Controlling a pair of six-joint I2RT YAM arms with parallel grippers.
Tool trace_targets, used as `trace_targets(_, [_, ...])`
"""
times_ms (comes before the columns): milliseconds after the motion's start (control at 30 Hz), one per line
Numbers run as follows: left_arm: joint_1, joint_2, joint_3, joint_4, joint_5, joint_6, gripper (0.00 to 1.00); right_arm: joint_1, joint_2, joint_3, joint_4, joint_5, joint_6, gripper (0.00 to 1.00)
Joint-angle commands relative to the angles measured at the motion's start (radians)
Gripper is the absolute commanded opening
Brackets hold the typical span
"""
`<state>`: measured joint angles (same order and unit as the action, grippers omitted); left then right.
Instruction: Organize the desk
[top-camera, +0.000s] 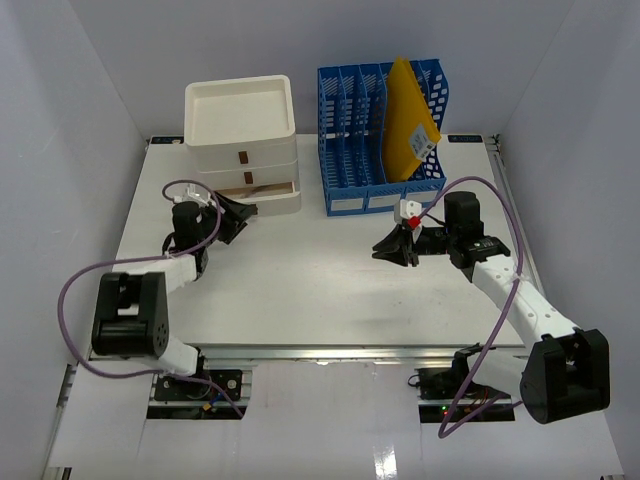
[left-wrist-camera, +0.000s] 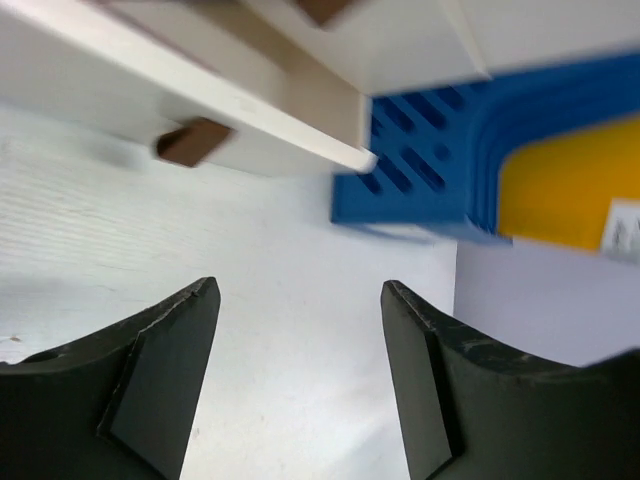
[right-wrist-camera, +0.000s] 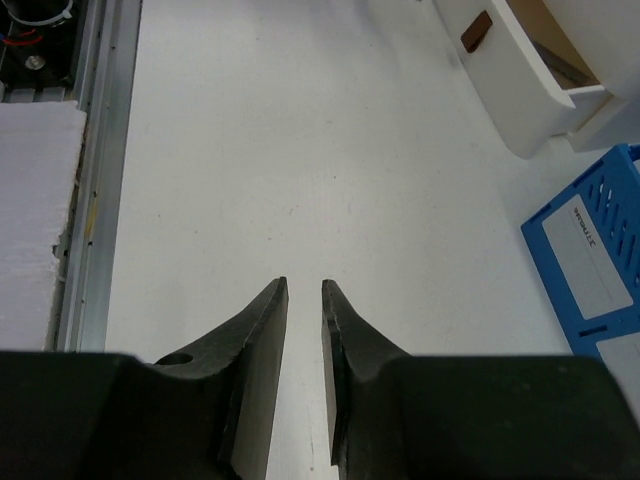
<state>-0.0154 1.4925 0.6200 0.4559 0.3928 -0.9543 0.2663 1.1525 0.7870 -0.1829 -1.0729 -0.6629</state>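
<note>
White desk (top-camera: 300, 290), bare white walls (top-camera: 60, 120)

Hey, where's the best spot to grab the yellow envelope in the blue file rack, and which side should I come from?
Pinch its upper corner, coming down from above. The yellow envelope stands on edge, leaning, in the blue file rack. Its top pokes above the dividers, and most of its broad face shows. The fingers should probably close across its two flat faces.
</note>
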Motion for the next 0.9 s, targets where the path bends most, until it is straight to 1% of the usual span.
trace_targets(0, [-0.001,-0.312,-0.059,-0.110,0.178,0.301,0.78,-0.009,-0.042,0.042,-0.088,0.129,0.022,0.30])
trace_targets(100, [-0.001,-0.499,-0.113,-0.177,0.299,0.369,0.79,-0.013,-0.073,0.038,-0.123,0.193,0.037,0.35])
trace_targets(167, [-0.001,-0.652,-0.143,-0.236,0.299,0.381,0.84,-0.019,-0.095,0.024,-0.134,0.204,0.041,0.37])
trace_targets(233, [0.000,-0.735,-0.154,-0.321,0.227,0.403,0.93,-0.025,-0.114,0.009,-0.140,0.209,0.046,0.38])
trace_targets(267, [0.000,-0.756,-0.154,-0.360,0.174,0.404,0.96,-0.026,-0.121,-0.001,-0.142,0.213,0.047,0.39])
trace_targets(300, [0.000,-0.766,-0.156,-0.387,0.129,0.393,0.98,-0.028,-0.125,-0.010,-0.144,0.216,0.047,0.39])
trace_targets(367, [0.000,-0.752,-0.170,-0.394,0.085,0.325,0.98,-0.033,-0.127,-0.023,-0.144,0.222,0.045,0.39])
trace_targets(500, [0.000,-0.613,-0.179,-0.341,0.033,0.214,0.95,-0.046,-0.121,-0.036,-0.138,0.225,0.037,0.40])
trace_targets(533, [0.000,-0.571,-0.175,-0.320,0.027,0.188,0.92,-0.048,-0.118,-0.037,-0.137,0.225,0.036,0.39])
trace_targets(667, [0.003,-0.355,-0.111,-0.218,0.024,0.058,0.74,-0.059,-0.111,-0.042,-0.124,0.214,0.040,0.39])
trace_targets(800, [0.008,-0.149,-0.030,-0.176,-0.003,-0.011,0.64,-0.065,-0.111,-0.056,-0.112,0.200,0.035,0.39])
trace_targets(867, [0.011,-0.083,0.006,-0.169,-0.043,-0.049,0.57,-0.065,-0.112,-0.063,-0.110,0.191,0.031,0.39])
